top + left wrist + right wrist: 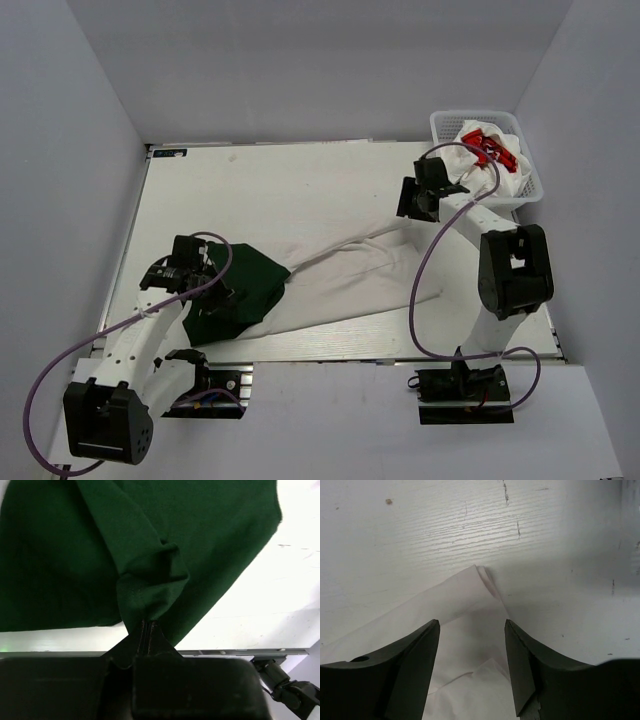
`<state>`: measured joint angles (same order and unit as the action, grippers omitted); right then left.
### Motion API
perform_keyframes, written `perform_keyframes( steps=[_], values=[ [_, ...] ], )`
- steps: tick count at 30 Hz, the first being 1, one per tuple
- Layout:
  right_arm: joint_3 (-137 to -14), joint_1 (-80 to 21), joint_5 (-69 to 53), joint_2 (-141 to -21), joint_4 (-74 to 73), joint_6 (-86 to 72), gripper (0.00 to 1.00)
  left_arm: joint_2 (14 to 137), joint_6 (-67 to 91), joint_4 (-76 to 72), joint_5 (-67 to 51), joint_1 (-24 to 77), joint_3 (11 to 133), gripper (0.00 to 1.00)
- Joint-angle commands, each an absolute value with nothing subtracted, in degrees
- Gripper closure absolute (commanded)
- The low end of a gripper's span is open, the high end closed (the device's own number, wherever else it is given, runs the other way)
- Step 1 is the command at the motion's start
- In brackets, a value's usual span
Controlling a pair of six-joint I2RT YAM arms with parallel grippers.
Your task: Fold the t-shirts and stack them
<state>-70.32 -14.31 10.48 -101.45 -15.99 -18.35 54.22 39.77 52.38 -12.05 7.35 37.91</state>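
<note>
A white t-shirt [350, 275] with a dark green part [245, 285] lies stretched slantwise across the white table. My left gripper [220, 293] is shut on a bunched fold of the green cloth [150, 545], which is pinched between the fingertips in the left wrist view [146, 623]. My right gripper [410, 205] is open over the shirt's far right corner. In the right wrist view its gripper [472, 625] straddles the pointed white corner [472, 587] without gripping it. A white shirt with red print [490, 148] lies in the basket.
A white mesh basket [440, 124] stands at the table's back right corner, just beyond my right arm. The table's near edge [250, 652] runs close below my left gripper. Bare tabletop [270, 190] lies behind the shirt.
</note>
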Motion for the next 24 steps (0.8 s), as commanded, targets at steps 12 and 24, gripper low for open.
perform_keyframes(
  steps=[12, 24],
  values=[
    [-80.24, -14.06, 6.33, -113.38, -17.74, -24.78, 0.35, 54.05, 40.61, 49.66, -14.24, 7.56, 37.71, 1.0],
    [-82.0, -14.06, 8.35, -110.93, -18.72, -25.67, 1.0, 54.58, 40.08, 51.14, -13.19, 7.56, 39.02, 1.0]
  ],
)
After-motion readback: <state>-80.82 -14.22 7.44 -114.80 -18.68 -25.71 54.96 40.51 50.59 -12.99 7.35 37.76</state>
